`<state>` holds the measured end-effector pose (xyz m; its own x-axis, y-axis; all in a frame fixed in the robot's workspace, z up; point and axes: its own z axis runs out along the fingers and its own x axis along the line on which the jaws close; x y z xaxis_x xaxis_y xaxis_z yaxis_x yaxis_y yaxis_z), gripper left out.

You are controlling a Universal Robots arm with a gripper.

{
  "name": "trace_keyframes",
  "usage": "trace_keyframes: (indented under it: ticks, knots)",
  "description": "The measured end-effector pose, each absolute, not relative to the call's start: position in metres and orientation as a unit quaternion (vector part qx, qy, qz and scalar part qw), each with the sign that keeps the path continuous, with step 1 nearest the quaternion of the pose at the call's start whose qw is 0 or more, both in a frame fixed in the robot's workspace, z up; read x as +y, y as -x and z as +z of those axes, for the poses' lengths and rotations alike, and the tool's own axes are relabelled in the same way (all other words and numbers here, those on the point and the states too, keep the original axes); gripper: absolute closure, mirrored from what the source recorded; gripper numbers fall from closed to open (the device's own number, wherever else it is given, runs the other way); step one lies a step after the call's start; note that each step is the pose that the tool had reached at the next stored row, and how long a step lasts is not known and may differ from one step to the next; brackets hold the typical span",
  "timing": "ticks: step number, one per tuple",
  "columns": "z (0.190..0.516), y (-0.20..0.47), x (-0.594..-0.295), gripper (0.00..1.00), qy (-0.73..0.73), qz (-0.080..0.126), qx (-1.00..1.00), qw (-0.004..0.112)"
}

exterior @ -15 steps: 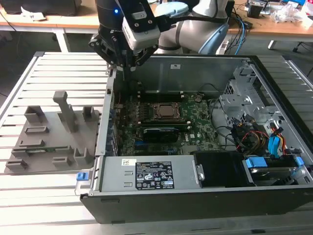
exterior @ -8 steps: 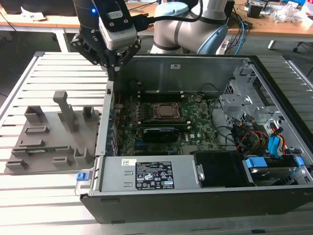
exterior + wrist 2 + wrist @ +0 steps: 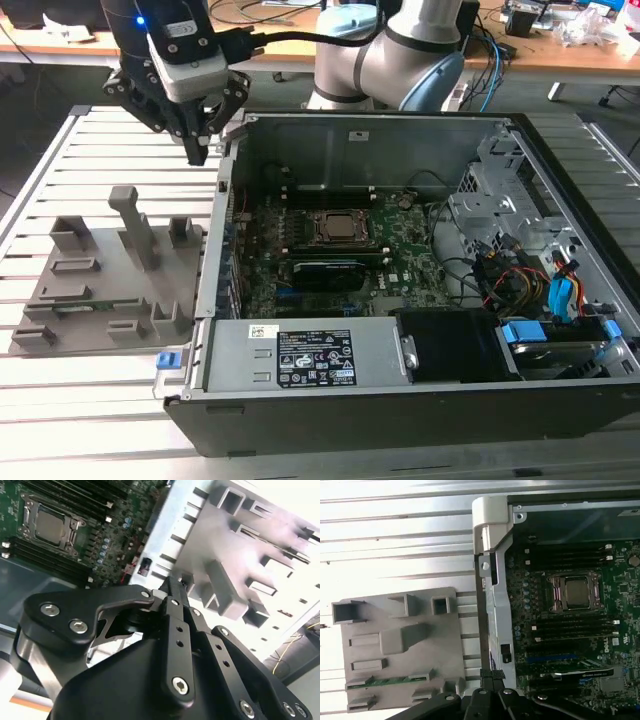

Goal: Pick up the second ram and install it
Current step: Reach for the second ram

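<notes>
One ram (image 3: 385, 681), seated in the fixture (image 3: 445, 645): likely light, stiff, fragile; best pinched across its flat faces mid-length. Gripper (image 3: 198, 150) hovers beside the case (image 3: 230, 350), jaws closed, empty.

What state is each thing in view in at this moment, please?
second ram, resting in a slot of the grey fixture, not held.
hand, shut and empty, in the air beside the computer case.
grey fixture, flat on the slatted table.
computer case, side open, motherboard exposed.
CPU socket, chip bare, no cooler on it.
</notes>
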<state>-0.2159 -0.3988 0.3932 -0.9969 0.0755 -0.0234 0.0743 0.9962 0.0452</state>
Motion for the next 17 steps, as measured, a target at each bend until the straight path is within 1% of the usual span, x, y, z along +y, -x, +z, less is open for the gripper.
trace_keyframes:
  ticks: [7,17]
  knots:
    - [0.393,0.247,-0.399,0.89,-0.037,0.022,0.999,0.012]
    - [0.393,0.269,-0.399,0.89,-0.037,0.022,0.999,0.013]
